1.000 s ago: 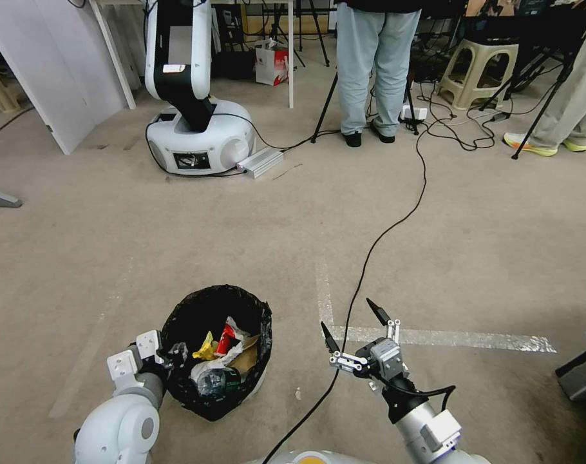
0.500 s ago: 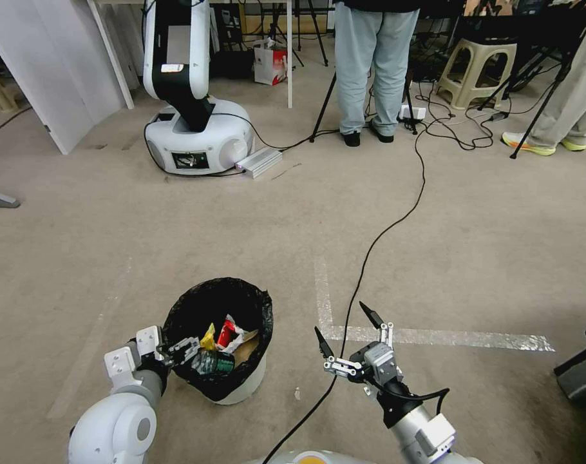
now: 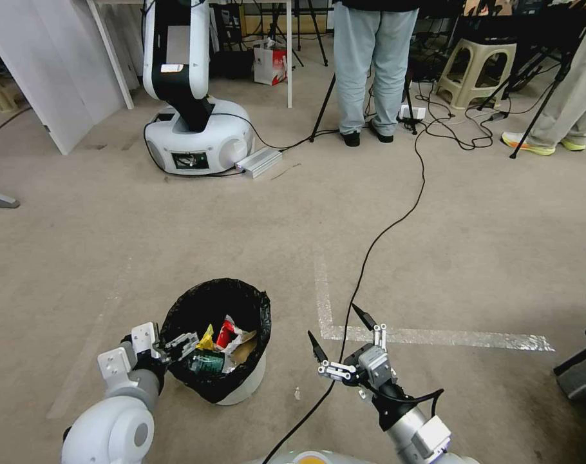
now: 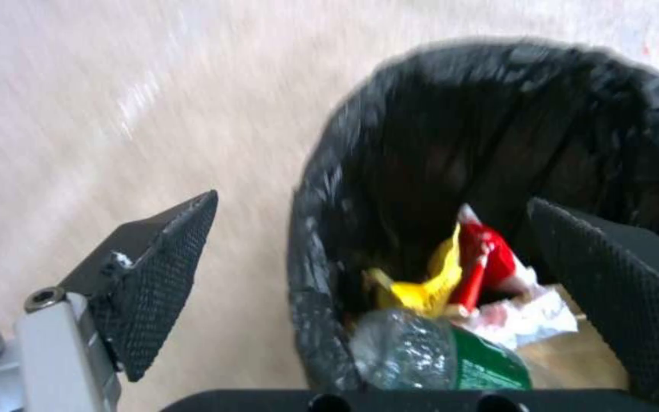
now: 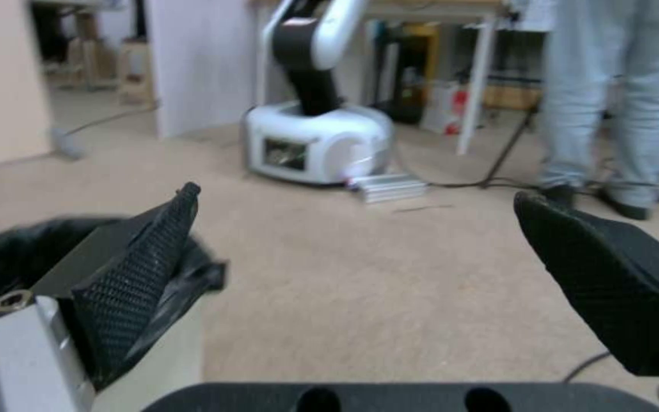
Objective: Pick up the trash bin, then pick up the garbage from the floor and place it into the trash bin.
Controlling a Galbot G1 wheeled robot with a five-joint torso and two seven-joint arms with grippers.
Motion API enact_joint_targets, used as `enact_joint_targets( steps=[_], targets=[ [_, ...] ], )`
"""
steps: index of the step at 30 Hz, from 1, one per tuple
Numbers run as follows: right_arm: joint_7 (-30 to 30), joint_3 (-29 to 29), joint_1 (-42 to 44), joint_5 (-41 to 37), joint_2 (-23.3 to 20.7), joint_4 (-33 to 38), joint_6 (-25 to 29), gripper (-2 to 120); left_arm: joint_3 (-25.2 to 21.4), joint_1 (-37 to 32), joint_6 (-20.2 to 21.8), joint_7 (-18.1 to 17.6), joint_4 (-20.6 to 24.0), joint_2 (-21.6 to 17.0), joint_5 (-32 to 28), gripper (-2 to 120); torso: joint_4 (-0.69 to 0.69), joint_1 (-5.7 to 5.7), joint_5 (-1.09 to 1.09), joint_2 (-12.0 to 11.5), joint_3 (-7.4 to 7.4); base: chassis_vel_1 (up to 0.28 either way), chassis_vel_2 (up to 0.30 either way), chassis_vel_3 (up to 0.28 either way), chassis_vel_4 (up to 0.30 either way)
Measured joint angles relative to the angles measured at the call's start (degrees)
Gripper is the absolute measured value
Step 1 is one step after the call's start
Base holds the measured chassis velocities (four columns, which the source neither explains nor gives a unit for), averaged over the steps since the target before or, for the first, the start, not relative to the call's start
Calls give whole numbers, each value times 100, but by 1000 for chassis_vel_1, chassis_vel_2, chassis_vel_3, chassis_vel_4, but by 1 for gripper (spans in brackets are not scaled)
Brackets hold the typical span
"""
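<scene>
left end effector (image 3: 177, 345) gaping, straddling trash bin (image 3: 238, 386) rim at 9 o'clock | right end effector (image 3: 341, 335) gaping, hovering at bin's 3 o'clock

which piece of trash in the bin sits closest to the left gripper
The clear plastic bottle with the green label, lying nearest the left gripper; the yellow wrapper and red packet lie beyond it.

A beige carpet (image 3: 177, 245) covered the floor, crossed by strips of silvery tape (image 3: 447, 338). A black cable (image 3: 377, 238) ran over it toward a person's legs in pale trousers (image 3: 370, 64). Another white robot base (image 3: 199, 138) stood by a table leg (image 3: 290, 58), with a silver box (image 3: 259, 162) touching its side. A beige stool (image 3: 476, 71) stood among tripod legs (image 3: 538, 116).
</scene>
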State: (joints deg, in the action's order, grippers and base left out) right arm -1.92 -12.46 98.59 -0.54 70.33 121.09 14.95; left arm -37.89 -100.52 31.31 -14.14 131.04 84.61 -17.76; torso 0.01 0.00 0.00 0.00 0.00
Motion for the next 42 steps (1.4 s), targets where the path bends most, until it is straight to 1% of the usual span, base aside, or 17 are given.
enact_joint_targets(
  steps=[1, 2, 3, 4, 5, 6, 8, 9, 10, 11, 12, 17, 21, 42],
  targets=[
    [-167, -20, -13, 55, 110, -2, 34, 100, 93, -279, -611, 240, 92, 6, 485, 99, 0, 0, -1, 0, 0, 0, 0, 0, 0],
    [-167, -20, -13, 55, 110, -2, 34, 100, 93, -279, -611, 240, 92, 6, 485, 99, 0, 0, -1, 0, 0, 0, 0, 0, 0],
    [-413, -74, -35, 172, 253, -23, 65, 100, 208, -615, -1355, 528, 160, 12, 1020, 99, 1, 0, 2, 0, 0, 0, 0, 0, 0],
    [-600, -127, -51, 260, 378, -56, 108, 100, 285, -867, -1963, 718, 166, 17, 1410, 99, 0, 0, 0, 0, 0, 0, 0, 0, 0],
    [-689, -191, -55, 337, 491, -87, 162, 100, 342, -1072, -2539, 830, 154, 28, 1700, 100, 0, 0, 0, 0, 0, 0, 0, 0, 0],
    [-689, -191, -55, 337, 491, -87, 162, 100, 342, -1072, -2539, 830, 154, 28, 1700, 100, 0, 0, 0, 0, 0, 0, 0, 0, 0],
    [-779, -320, -45, 597, 671, -143, 267, 100, 390, -1324, -3484, 911, 40, 52, 2012, 100, 0, 0, 0, 0, 0, 0, 0, 0, 0],
    [-803, -351, -41, 680, 712, -153, 291, 100, 393, -1365, -3703, 912, -8, 61, 2068, 100, -1, 0, 0, 0, 0, 0, 0, 0, 0],
    [-803, -351, -41, 680, 712, -153, 291, 100, 393, -1365, -3703, 912, -8, 61, 2068, 100, -1, 0, 0, 0, 0, 0, 0, 0, 0],
    [-854, -420, -29, 850, 796, -173, 325, 100, 403, -1413, -3994, 889, -107, 76, 2127, 100, -1, 0, 1, 0, 0, 0, 0, 0, 0],
    [-903, -474, -9, 942, 856, -183, 342, 100, 418, -1439, -4197, 830, -203, 93, 2144, 100, -1, 0, -1, 0, 0, 0, 0, 0, 0],
    [-967, -584, 77, 980, 940, -214, 389, 100, 448, -1441, -4535, 683, -369, 152, 2191, 100, -1, 0, -1, 0, 0, 0, 0, 0, 0],
    [-960, -602, 123, 1033, 948, -256, 458, 100, 484, -1395, -4665, 603, -462, 172, 2289, 100, -1, 0, 0, 0, 0, 0, 0, 0, 0],
    [-933, -601, 130, 1045, 935, -256, 465, 100, 486, -1366, -4606, 576, -480, 175, 2283, 100, -1, 0, 0, 0, 0, 0, 0, 0, 0]
  ],
)
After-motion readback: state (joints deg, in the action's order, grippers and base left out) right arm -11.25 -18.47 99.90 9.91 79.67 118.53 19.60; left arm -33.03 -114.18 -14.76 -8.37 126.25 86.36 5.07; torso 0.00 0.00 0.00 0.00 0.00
